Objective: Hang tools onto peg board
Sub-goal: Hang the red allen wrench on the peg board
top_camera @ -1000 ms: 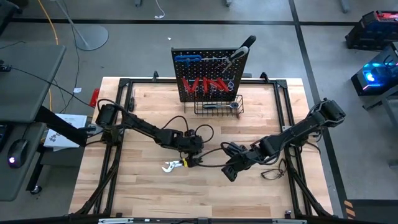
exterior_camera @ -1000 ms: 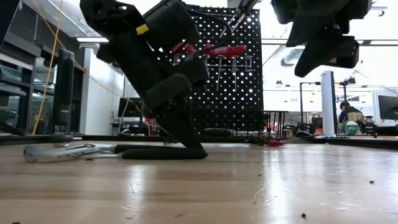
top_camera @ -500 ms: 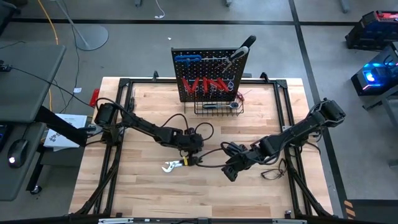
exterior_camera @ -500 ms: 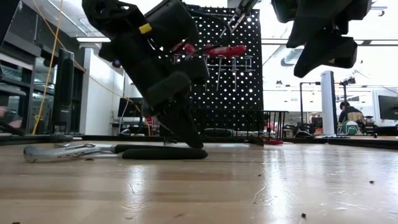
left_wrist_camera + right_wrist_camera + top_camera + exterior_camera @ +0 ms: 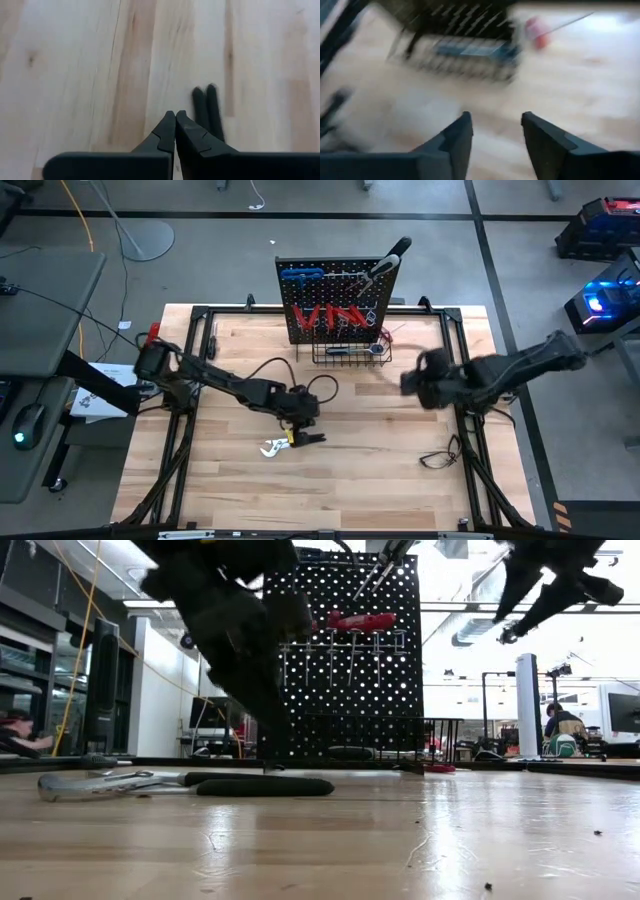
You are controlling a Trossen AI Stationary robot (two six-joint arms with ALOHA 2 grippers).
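1. Silver pliers with black handles (image 5: 283, 444) flat on the pale wooden table (image 5: 400, 490), just under the left gripper (image 5: 297, 430), fingers pressed together, nothing held.
2. Right gripper (image 5: 412, 383) apart, empty, near the black perforated metal peg board (image 5: 335, 300).
3. Risk: closed tips skidding the pliers away; right arm knocking hung tools.

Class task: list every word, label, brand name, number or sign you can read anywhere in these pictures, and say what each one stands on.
None can be read.
White paper sheets beside the wooden table: any print too small.
Black perforated peg board with its red-handled screwdrivers: no lettering shows.
Silver pliers with black handles: no marking legible.
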